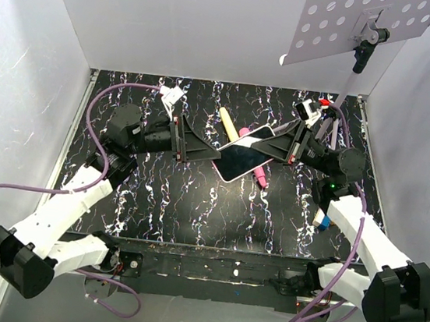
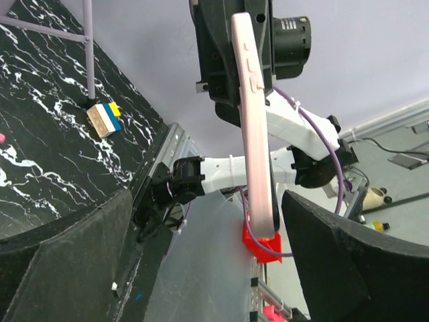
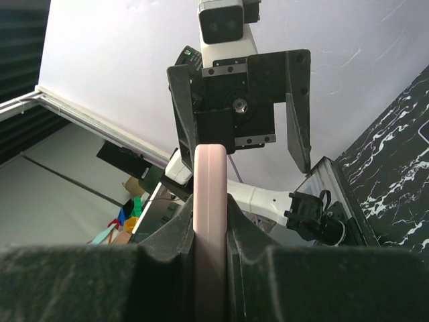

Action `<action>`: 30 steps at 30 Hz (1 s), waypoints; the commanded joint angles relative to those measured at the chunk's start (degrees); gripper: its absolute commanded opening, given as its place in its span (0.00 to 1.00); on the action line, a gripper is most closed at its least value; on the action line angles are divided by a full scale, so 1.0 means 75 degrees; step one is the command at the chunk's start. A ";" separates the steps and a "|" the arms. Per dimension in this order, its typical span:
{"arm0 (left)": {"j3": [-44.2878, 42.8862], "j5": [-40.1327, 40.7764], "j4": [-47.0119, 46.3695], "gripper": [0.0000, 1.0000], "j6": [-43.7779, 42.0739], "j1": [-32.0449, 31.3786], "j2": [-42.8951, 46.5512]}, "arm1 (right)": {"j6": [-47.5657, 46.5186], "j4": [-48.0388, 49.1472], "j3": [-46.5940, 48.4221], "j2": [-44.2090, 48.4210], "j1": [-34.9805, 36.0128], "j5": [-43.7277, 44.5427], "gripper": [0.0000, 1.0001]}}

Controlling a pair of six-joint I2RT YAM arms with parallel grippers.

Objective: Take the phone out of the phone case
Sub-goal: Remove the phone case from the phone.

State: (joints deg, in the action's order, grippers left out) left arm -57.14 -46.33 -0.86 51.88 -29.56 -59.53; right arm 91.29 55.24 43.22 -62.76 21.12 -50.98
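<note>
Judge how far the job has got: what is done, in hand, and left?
Done: the phone case, the phone still seated inside, is held above the table, clamped edgewise in the right gripper. In hand: the left gripper has its jaws open astride the case's other end, not closed. Left: gripping and parting phone from case.
</note>
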 commanded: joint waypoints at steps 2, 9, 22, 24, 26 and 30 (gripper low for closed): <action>0.0399 -0.1403 -0.2515 0.83 0.1902 0.0437 -0.0195 | 0.0473 0.0861 -0.0021 0.0048 -0.0343 -0.0175 0.01; 0.0506 -0.1979 -0.4021 0.49 0.2692 0.0438 -0.0512 | 0.0333 0.0486 0.0108 0.0165 -0.0473 -0.0246 0.01; 0.0904 -0.2226 -0.5533 0.41 0.3688 0.0426 -0.0817 | 0.0778 0.1130 0.0260 -0.0151 -0.0485 -0.0245 0.01; 0.0858 -0.2226 -0.5580 0.42 0.3700 0.0414 -0.0898 | 0.0790 0.1154 0.0260 -0.0151 -0.0485 -0.0245 0.01; 0.0799 -0.2272 -0.5557 0.43 0.3688 0.0391 -0.0980 | 0.0836 0.1200 0.0272 -0.0151 -0.0485 -0.0245 0.01; 0.0717 -0.2342 -0.5709 0.41 0.3759 0.0274 -0.1133 | 0.0848 0.1247 0.0272 -0.0175 -0.0485 -0.0211 0.01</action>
State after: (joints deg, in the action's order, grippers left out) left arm -50.68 -62.43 -41.21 79.53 -26.57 -67.48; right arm 96.03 58.87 42.33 -64.38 17.85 -54.19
